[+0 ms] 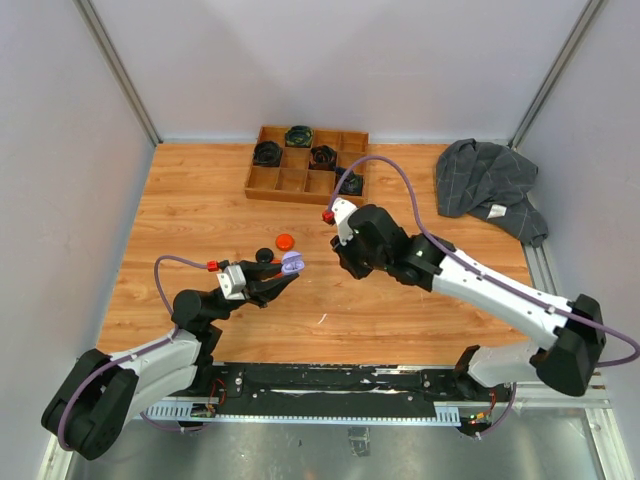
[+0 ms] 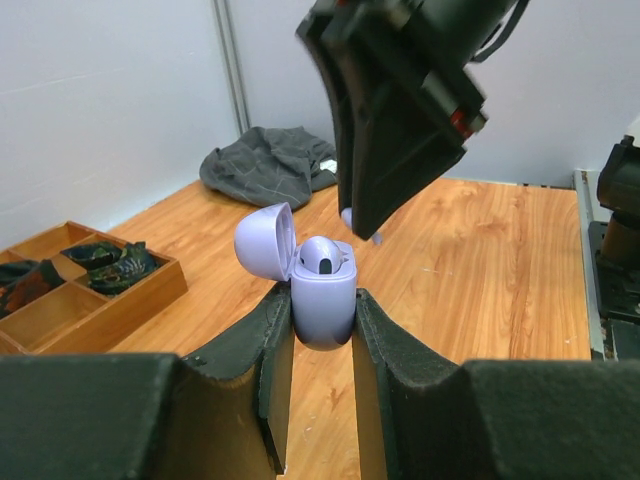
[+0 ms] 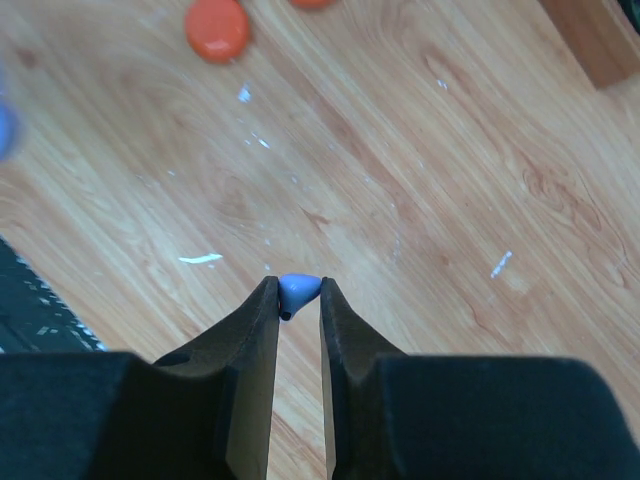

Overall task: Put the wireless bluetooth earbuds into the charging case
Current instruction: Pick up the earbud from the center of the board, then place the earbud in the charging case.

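My left gripper [image 1: 287,277] is shut on a pale lavender charging case [image 2: 323,290], held upright off the table with its lid [image 2: 265,240] open. One lavender earbud [image 2: 325,256] sits in the case. My right gripper [image 3: 298,300] is shut on a second lavender earbud [image 3: 298,291], pinched at the fingertips above the table. In the left wrist view the right gripper [image 2: 365,225] hangs just above and behind the open case. From above, the case [image 1: 291,263] lies left of the right gripper [image 1: 345,265].
An orange puck case [image 1: 285,241] and a black one [image 1: 264,254] lie behind the left gripper. A wooden compartment tray [image 1: 277,183] with dark items stands at the back. A grey cloth [image 1: 490,185] lies back right. A white sliver [image 1: 322,319] lies near the front.
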